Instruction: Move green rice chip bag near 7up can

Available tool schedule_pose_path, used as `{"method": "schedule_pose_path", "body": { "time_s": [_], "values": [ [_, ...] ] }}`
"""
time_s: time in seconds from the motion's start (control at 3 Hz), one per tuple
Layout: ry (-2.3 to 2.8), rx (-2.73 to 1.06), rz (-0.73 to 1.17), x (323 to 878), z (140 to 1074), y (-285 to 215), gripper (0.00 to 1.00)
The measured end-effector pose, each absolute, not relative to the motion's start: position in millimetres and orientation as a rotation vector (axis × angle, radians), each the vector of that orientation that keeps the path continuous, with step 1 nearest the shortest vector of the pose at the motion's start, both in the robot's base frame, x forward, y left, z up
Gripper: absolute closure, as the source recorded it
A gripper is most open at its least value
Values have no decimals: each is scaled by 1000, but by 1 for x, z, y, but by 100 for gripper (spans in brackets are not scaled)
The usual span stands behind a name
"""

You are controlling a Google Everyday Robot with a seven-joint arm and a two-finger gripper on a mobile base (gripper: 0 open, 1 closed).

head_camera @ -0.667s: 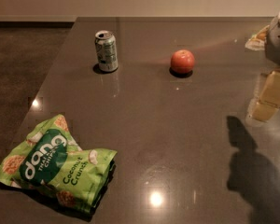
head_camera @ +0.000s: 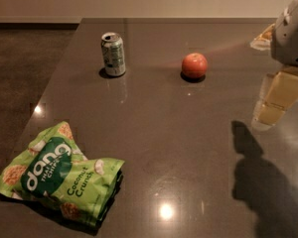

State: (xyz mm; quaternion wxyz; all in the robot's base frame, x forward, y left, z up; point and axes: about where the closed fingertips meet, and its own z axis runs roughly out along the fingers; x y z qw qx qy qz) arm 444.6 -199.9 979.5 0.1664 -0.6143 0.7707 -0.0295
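The green rice chip bag (head_camera: 59, 177) lies crumpled and flat at the near left corner of the dark table (head_camera: 188, 148). The 7up can (head_camera: 113, 54) stands upright at the far left, well behind the bag. My gripper (head_camera: 269, 68) hangs above the table's right edge, far from both the bag and the can. It is open and empty, with one pale finger (head_camera: 278, 95) pointing down and the other (head_camera: 262, 36) showing behind it.
A red-orange apple (head_camera: 194, 65) sits at the far middle, to the right of the can. The gripper's shadow (head_camera: 258, 177) falls on the near right of the table. The table's left edge drops to a dark floor (head_camera: 20, 68).
The gripper has shifted slightly to the left. The bag, the can and the apple have not moved.
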Motion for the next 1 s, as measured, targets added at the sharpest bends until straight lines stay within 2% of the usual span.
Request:
{"method": "schedule_pose_path", "body": {
  "time_s": [1.0],
  "values": [
    [2071,-1806,76,443,960,-92,0]
  ]
}}
